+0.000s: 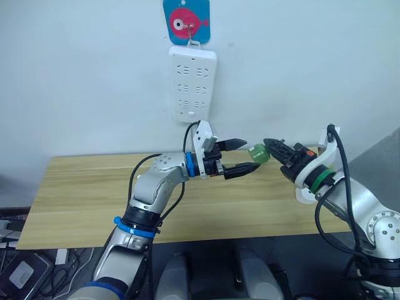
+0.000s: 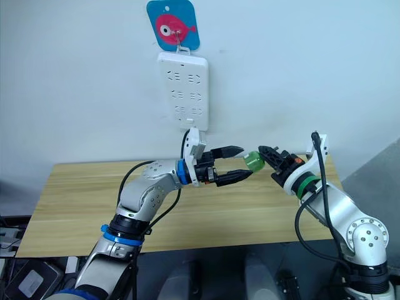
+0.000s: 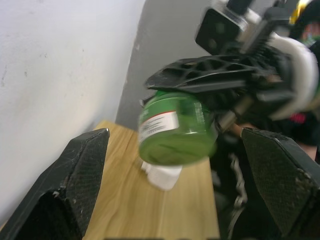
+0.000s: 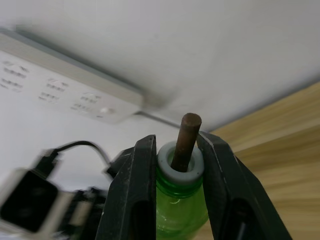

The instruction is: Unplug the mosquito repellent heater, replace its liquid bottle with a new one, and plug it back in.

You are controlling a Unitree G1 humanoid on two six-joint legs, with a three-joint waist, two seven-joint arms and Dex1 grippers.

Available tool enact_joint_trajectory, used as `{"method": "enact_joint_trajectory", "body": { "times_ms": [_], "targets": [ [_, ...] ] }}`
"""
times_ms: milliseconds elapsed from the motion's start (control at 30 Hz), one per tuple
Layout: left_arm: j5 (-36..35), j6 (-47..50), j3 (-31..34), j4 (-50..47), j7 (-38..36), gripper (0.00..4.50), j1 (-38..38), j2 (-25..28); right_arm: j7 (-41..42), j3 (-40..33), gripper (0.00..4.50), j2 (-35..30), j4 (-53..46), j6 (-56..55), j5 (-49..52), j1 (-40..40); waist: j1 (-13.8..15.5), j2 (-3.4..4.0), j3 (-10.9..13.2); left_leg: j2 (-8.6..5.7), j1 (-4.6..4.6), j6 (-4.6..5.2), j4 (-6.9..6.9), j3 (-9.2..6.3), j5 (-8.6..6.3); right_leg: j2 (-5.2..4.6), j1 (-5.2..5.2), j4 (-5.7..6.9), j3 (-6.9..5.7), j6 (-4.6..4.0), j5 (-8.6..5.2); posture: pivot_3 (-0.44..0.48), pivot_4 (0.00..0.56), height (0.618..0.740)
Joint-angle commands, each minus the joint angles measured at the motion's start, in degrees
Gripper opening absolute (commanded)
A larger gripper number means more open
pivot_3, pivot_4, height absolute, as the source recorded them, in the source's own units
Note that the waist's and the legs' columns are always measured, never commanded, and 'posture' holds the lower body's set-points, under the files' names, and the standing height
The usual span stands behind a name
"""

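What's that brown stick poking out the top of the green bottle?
A brown wick sticks out of the green bottle's white neck. How far it reaches inside is hidden.

Layout: two grippers meeting above the table's rear edge.
Bottle (image 1: 257, 154) held in right gripper (image 1: 270, 149), left gripper (image 1: 245, 155) just left of it; power strip (image 1: 192, 84) on wall behind, above table (image 1: 75, 194).
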Motion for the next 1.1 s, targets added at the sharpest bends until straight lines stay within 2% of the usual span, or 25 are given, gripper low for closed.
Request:
{"method": "enact_joint_trajectory", "body": {
  "times_ms": [33,200,300,500,667,867,1100],
  "targets": [
    [4.93,-7.77,-3.59,-3.52,-3.87,4.50,1.58,2.62,11.16,3.48,0.85,-3.13,-0.12,-1.35,-17.57,0.63,0.09,0.00,0.00,0.00,0.00,0.00,0.00,0.00,0.00,0.00,0.00,0.00,0.00,0.00,0.00,-0.129,0.228,0.740],
    [11.99,-17.48,-6.04,-0.70,-1.85,4.50,4.71,3.51,21.93,12.32,0.85,-5.96,2.41,-10.36,-45.97,1.34,0.33,0.01,-0.01,0.02,0.02,-0.01,-0.01,-0.04,0.00,0.00,0.00,0.01,-0.04,0.00,0.00,-0.124,0.215,0.740],
    [12.50,-18.04,-5.66,0.17,0.92,4.50,6.03,1.44,25.88,18.06,0.85,-5.36,8.38,-19.75,-62.63,1.84,0.33,0.01,-0.01,0.00,0.02,-0.01,0.03,-0.02,0.01,-0.02,0.00,0.02,-0.02,0.00,0.00,-0.124,0.215,0.740],
    [13.04,-19.79,-5.05,0.20,3.75,4.50,8.70,-0.50,27.60,19.85,0.85,1.48,23.62,-32.70,-78.83,3.47,0.62,0.00,-0.05,0.01,0.02,-0.05,0.02,0.00,0.03,-0.08,0.00,0.04,-0.02,-0.01,0.01,-0.114,0.196,0.740],
    [14.16,-21.59,-4.55,1.29,5.63,4.50,9.49,-0.62,27.01,18.38,0.85,7.13,35.92,-38.88,-85.59,1.13,0.66,0.05,-0.16,0.03,0.10,-0.07,0.03,0.06,0.04,-0.08,0.00,0.14,0.04,-0.02,0.02,-0.102,0.190,0.740],
    [13.56,-20.53,-4.54,0.46,5.17,4.50,9.83,-0.06,27.92,14.48,0.85,12.63,48.17,-44.09,-87.44,-3.11,0.74,0.08,-0.24,0.01,0.16,-0.25,0.02,0.18,0.14,-0.09,0.00,0.20,0.16,-0.02,0.02,-0.096,0.197,0.740],
    [13.51,-20.21,-4.40,0.77,4.91,4.50,9.49,0.16,29.20,11.75,0.85,14.89,55.28,-47.14,-89.06,-4.74,0.76,0.06,-0.30,0.02,0.39,-0.24,-0.03,0.59,0.13,-0.09,0.00,0.30,0.72,-0.01,0.03,-0.089,0.201,0.740]
  ]
}}
